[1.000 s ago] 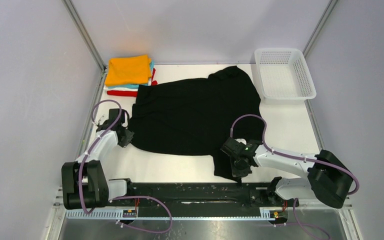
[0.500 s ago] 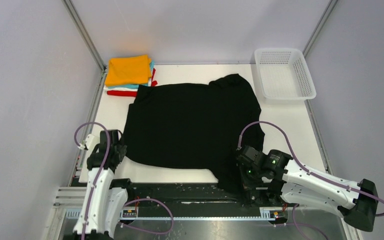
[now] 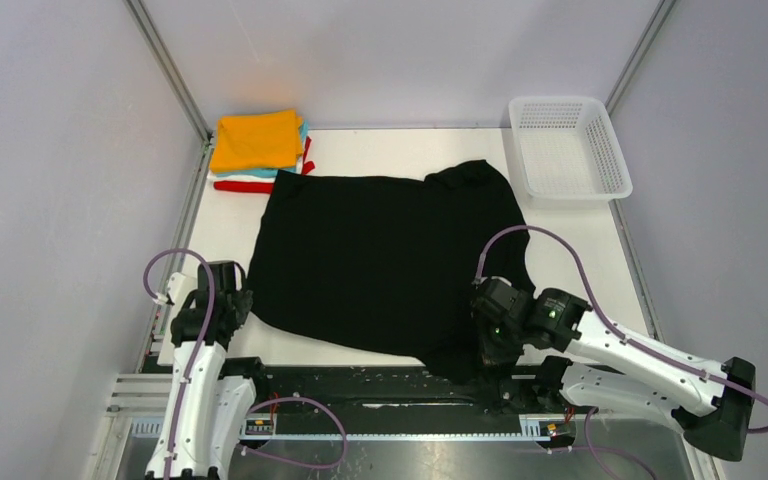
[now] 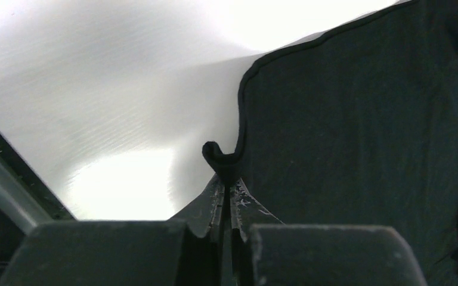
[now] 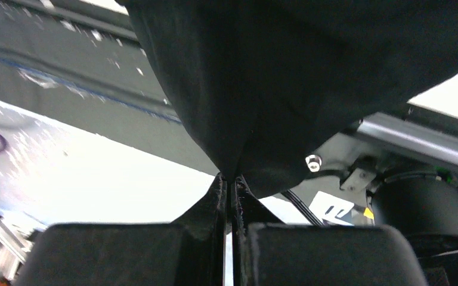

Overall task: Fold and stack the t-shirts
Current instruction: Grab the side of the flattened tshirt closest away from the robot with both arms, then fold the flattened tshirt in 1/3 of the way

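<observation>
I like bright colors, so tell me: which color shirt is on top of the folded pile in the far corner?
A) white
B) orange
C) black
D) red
B: the orange t-shirt lies on top, and only an edge of the red t-shirt peeks out beneath it.

Bright, even overhead light; crisp from above, glare and blur at the wrists.
The top view is sharp and evenly lit, with the white table [image 3: 400, 150] bright and the black t-shirt [image 3: 380, 255] a nearly featureless dark mass. In the left wrist view the table glares white and streaky, with a soft grey shadow beside the cloth's edge. The right wrist view has blown-out white patches. The left gripper [image 4: 226, 185] and right gripper [image 5: 229, 185] have dark, soft-focused bodies along the bottom edge.
</observation>
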Robot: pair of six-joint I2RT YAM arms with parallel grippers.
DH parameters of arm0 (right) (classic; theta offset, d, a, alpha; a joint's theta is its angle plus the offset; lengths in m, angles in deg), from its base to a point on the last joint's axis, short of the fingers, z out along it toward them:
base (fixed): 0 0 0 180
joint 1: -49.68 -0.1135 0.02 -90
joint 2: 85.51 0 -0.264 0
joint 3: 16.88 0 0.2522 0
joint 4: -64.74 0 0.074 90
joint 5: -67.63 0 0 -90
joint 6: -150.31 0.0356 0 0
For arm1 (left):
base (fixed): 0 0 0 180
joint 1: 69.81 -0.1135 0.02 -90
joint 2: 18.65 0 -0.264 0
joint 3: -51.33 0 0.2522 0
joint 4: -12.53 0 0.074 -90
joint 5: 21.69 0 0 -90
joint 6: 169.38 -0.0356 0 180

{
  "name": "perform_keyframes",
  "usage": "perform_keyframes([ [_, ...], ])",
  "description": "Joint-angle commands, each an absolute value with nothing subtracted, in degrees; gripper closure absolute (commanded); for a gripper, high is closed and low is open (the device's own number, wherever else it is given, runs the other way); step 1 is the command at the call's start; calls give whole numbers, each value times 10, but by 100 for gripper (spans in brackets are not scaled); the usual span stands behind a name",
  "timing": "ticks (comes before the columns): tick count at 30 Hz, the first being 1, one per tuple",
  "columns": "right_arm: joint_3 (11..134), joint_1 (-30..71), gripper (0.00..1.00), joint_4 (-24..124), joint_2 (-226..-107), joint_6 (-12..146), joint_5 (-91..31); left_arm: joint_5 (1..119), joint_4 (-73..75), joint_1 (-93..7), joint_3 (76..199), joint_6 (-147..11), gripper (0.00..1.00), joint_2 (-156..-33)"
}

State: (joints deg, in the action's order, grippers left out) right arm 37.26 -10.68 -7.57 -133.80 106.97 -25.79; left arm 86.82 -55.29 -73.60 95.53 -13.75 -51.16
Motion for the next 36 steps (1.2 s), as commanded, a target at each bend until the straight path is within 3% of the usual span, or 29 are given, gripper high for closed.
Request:
perform_keyframes([
  [1,417,-30,100,-43,-1360,1019,-197,870,-480,-735,1002,-136,100,-553],
  [22,557,194,100,33,-1500,887,-181,872,-348,-735,1102,-154,100,-820],
  [32,690,275,97,103,-1729,757,-218,873,-312,-739,1186,-164,100,-1013],
  [34,747,291,93,107,-1800,730,-238,863,-307,-743,1210,-173,86,-1060],
  [35,780,296,88,109,-1834,723,-232,851,-306,-747,1223,-179,69,-1086],
  [36,821,301,71,102,-1871,722,-227,841,-308,-750,1241,-185,49,-1101],
])
